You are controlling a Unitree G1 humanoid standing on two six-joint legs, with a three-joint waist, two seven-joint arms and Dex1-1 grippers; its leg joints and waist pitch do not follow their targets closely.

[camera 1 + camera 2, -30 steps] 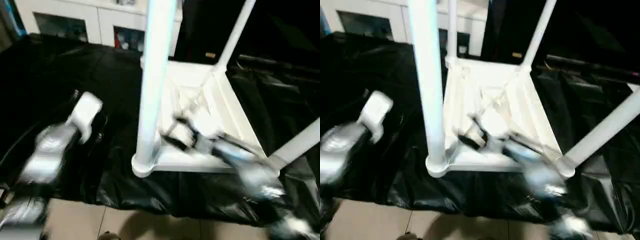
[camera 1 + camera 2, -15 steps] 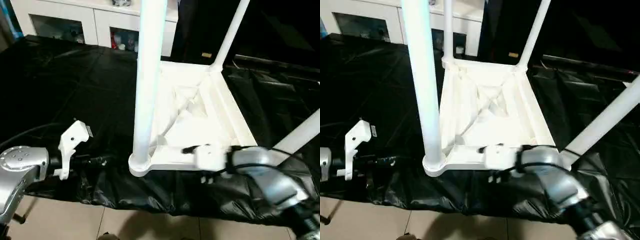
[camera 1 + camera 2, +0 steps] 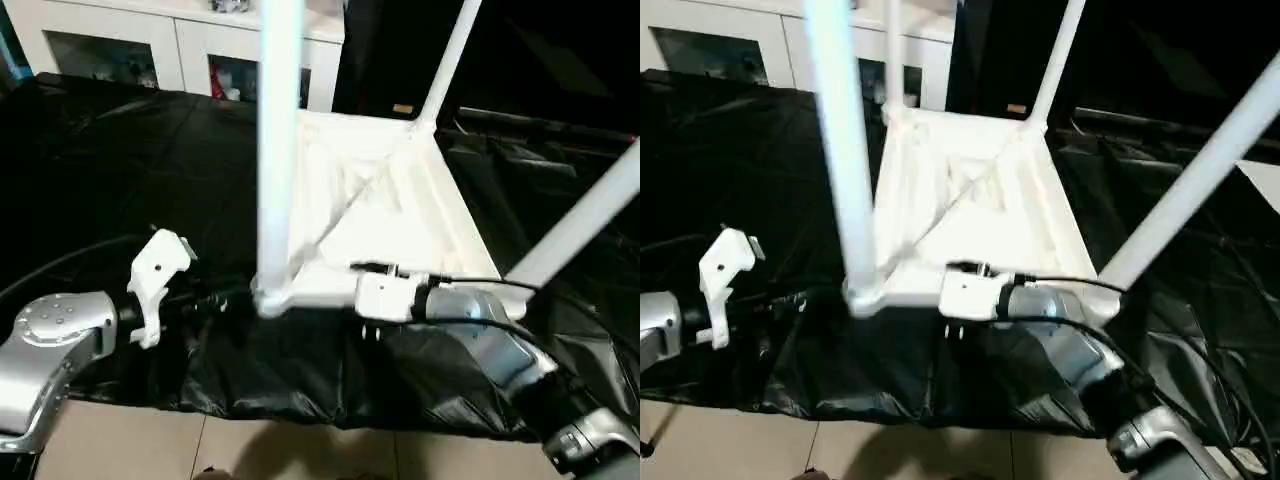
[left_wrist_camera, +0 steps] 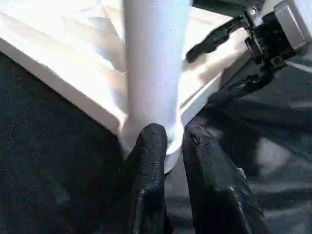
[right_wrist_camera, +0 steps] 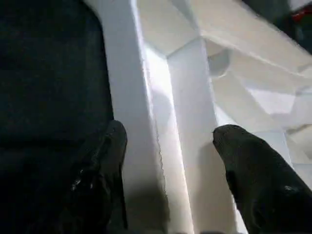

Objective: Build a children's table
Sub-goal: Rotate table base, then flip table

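Head camera: the table point(image 3: 380, 215) lies upside down in the middle of the frame on a black sheet point(image 3: 100, 150), its ribbed underside facing up. 4 legs can be made out, standing up from the corner sockets: the near-left leg point(image 3: 278, 150) runs up through the centre-left, the near-right leg point(image 3: 585, 215) slants off to the right edge, and the 2 far legs rise toward the top, one of them showing as a thin tube in the other eye's view. A white cabinet point(image 3: 130, 45) with glass doors sits across the upper left. The left gripper point(image 3: 205, 300) comes in from the lower left, near the base of the near-left leg. The right gripper point(image 3: 350, 270) reaches in from the lower right to the table's near edge.

Left wrist camera: the 2 black fingers point(image 4: 148, 161) stand close together, nearly shut with only a narrow gap and nothing between them, their tips right at the rounded corner socket point(image 4: 168, 146) under the leg. Whether they touch it I cannot tell.

Right wrist camera: the fingers point(image 5: 105, 161) are spread wide, 1 on either side of the table's white rim point(image 5: 146, 122), not clenched on it.

Handling, as I judge it: hollow plastic, so light and fairly stiff, but smooth and likely slippery. The rim and ribs look the surest hold; a long leg would act as a lever and could work loose from its socket.
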